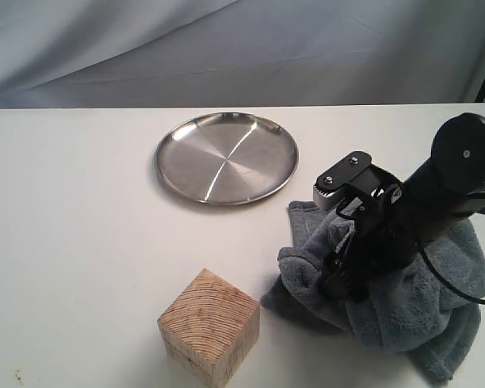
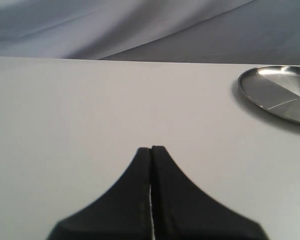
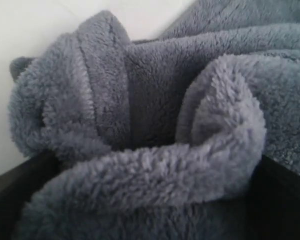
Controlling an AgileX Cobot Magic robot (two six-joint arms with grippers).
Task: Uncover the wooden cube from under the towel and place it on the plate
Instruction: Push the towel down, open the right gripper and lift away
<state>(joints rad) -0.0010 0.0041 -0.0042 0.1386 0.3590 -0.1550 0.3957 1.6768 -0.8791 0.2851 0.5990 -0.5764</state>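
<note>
The wooden cube (image 1: pixel 208 326) stands uncovered on the white table near the front edge, grain lines showing. The towel (image 1: pixel 420 299) lies bunched in a heap just right of the cube, not touching it. My right gripper (image 1: pixel 339 275) is pushed down into the heap, its tips buried in the fleece. In the right wrist view the towel (image 3: pixel 140 100) fills the space between my fingers (image 3: pixel 285 200), which stand wide apart. The plate (image 1: pixel 226 158) lies bare at the back centre and also shows as the plate (image 2: pixel 285 92) in the left wrist view. My left gripper (image 2: pixel 151 149) is shut on nothing above bare table, outside the exterior view.
A grey backdrop cloth (image 1: pixel 226 48) hangs behind the white table (image 1: pixel 65 226). The right arm's black body (image 1: pixel 461 178) leans in from the right edge over the towel.
</note>
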